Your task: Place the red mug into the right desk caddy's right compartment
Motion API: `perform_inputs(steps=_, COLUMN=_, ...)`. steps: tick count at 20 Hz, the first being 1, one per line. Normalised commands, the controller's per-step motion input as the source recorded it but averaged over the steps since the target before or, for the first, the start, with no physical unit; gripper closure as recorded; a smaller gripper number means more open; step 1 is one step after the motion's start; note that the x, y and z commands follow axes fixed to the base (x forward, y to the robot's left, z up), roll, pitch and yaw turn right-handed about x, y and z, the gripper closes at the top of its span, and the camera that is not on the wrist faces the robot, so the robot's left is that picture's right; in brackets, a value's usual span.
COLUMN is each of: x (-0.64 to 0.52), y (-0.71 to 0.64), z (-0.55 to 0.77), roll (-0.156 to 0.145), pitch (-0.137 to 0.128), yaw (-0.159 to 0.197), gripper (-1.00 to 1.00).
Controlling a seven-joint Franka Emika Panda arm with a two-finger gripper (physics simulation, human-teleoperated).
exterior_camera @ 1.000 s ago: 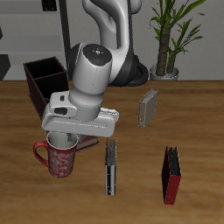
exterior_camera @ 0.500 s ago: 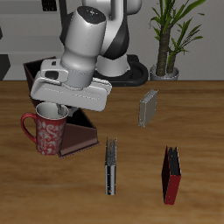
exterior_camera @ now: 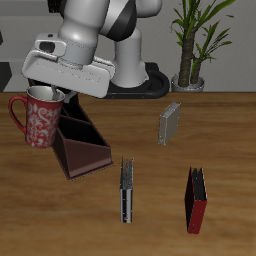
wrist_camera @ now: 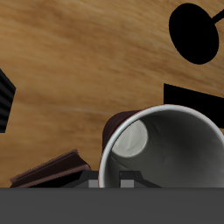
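Holding the red mug aloft at the table's side edge

My gripper is clamped on its rim; the mug hangs upright beside the right desk caddy, well clear of its compartments

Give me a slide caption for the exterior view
Gripper holds the red mug by its rim, lifted beside the right desk caddy.

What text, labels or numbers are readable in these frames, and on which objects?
None readable.
red mug: pale swirl pattern only, no lettering.
right desk caddy: plain.
Grey book, red book, small grey box: any print too small to read.
Wrist view: no text.
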Motion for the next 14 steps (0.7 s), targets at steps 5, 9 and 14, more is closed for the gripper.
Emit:
perform_inputs(steps=5, x=-0.51, y=-0.14, z=0.58, roll=-0.017, pitch=-0.082, yaw=-0.005, gripper=1.00)
perform_inputs(steps=9, x=-0.43, y=-0.13, z=0.42, roll=-0.015, pitch=-0.056, yaw=-0.016, gripper=1.00)
perform_inputs(steps=14, x=-0.56, y=-0.06, z=0.43, roll=-0.023, pitch=-0.058, yaw=-0.020, gripper=1.00)
